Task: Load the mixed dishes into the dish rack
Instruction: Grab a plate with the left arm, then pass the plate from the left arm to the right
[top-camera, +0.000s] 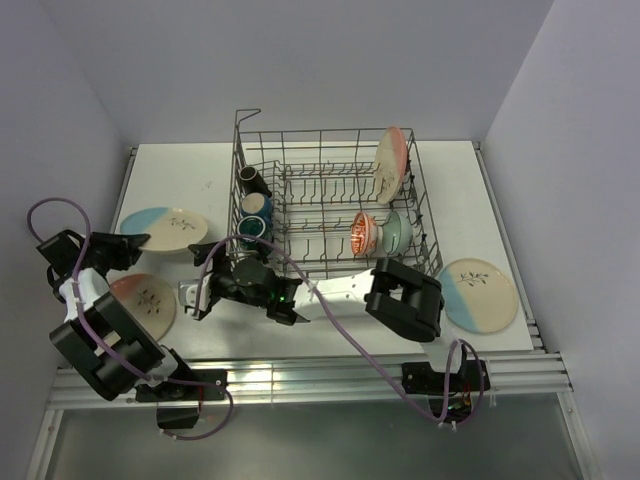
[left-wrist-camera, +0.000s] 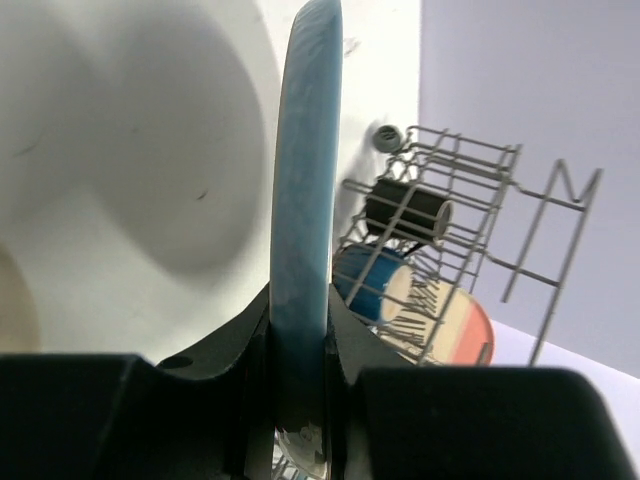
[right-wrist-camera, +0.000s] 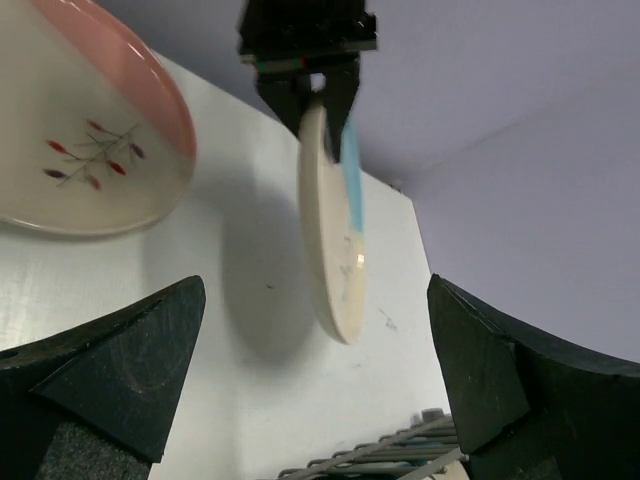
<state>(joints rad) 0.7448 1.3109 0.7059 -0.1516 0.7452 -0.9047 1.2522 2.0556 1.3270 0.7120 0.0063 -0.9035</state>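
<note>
My left gripper (top-camera: 128, 240) is shut on the blue edge of a cream and light blue plate (top-camera: 165, 228), left of the dish rack (top-camera: 432, 225). The left wrist view shows that plate (left-wrist-camera: 305, 180) edge-on between the closed fingers (left-wrist-camera: 300, 330). My right gripper (top-camera: 193, 297) stands open near the rack's front left corner, nothing between its fingers (right-wrist-camera: 315, 370); ahead of it hangs the held plate (right-wrist-camera: 330, 240) in the left gripper (right-wrist-camera: 308, 70). The rack holds an upright pink plate (top-camera: 390, 160), an orange-red bowl (top-camera: 364, 232), a pale green bowl (top-camera: 395, 232) and mugs (top-camera: 256, 207).
A pink and cream plate (top-camera: 145, 303) lies flat on the table at the front left, under the left arm. Another blue and cream plate (top-camera: 477, 293) lies right of the rack. The right arm stretches across in front of the rack. Walls close in the table on three sides.
</note>
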